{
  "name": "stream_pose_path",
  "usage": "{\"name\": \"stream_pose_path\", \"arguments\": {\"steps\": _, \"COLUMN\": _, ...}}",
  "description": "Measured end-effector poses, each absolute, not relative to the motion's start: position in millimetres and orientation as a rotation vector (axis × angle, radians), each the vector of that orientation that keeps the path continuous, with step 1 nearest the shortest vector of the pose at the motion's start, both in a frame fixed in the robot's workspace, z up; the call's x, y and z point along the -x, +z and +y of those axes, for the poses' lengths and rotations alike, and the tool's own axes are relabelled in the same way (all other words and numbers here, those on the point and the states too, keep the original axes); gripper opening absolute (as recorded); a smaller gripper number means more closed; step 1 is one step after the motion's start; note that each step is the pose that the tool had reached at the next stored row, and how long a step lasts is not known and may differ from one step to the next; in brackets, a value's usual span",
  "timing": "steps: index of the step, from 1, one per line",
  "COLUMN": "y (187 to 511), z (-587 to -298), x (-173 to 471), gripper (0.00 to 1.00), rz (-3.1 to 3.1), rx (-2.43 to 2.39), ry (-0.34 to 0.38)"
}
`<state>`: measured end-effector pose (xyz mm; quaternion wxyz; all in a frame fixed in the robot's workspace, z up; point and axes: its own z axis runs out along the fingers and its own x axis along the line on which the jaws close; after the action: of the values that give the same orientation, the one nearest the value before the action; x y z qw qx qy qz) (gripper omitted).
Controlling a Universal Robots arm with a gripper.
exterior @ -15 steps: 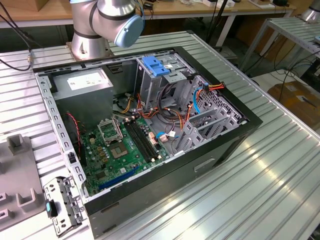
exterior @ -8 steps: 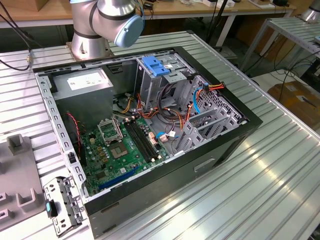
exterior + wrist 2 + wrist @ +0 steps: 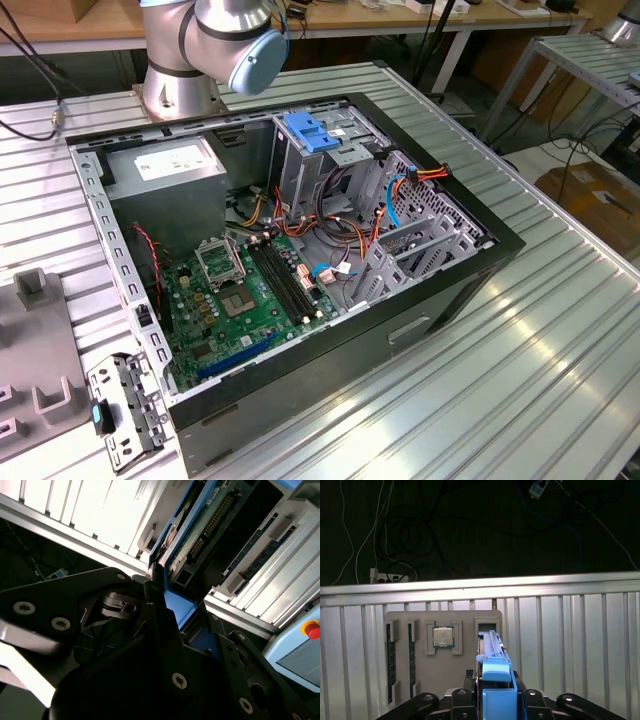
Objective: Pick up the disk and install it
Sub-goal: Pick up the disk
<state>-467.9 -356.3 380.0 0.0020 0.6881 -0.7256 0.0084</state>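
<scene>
Starting at nine o'clock in the exterior view, a grey holder tray (image 3: 35, 400) lies on the ribbed metal table (image 3: 520, 380), with a small metal bracket (image 3: 125, 410) just beside it at its four o'clock. The open computer case (image 3: 430, 320) takes the middle. A grey power supply (image 3: 165, 170) with a white sticker sits at the case's ten o'clock and the green motherboard (image 3: 240, 300) at its seven o'clock. A blue latch plate (image 3: 308, 135) tops the drive cage (image 3: 300, 180) at its twelve o'clock. The arm (image 3: 215, 40) rises from the table past the case's far edge, at about eleven o'clock.

In the first wrist view the gripper (image 3: 495, 682) is clenched on the disk (image 3: 490, 645), which is held edge-on with a blue rail facing the camera. Beyond it lies the tray, holding a processor (image 3: 443, 636) and two memory sticks (image 3: 390, 665). The disk does not touch the tray.

In the second wrist view the black fingers (image 3: 155, 615) press on the disk's blue edge. One face of the disk shows a green circuit board (image 3: 200, 530).
</scene>
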Motion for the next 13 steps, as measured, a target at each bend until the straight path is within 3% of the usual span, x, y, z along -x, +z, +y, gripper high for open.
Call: {"name": "stream_pose_path", "arguments": {"steps": 13, "y": 386.4, "z": -356.3, "x": 467.9, "gripper": 0.37, "rz": -2.276, "rx": -2.159, "ry": 0.026}}
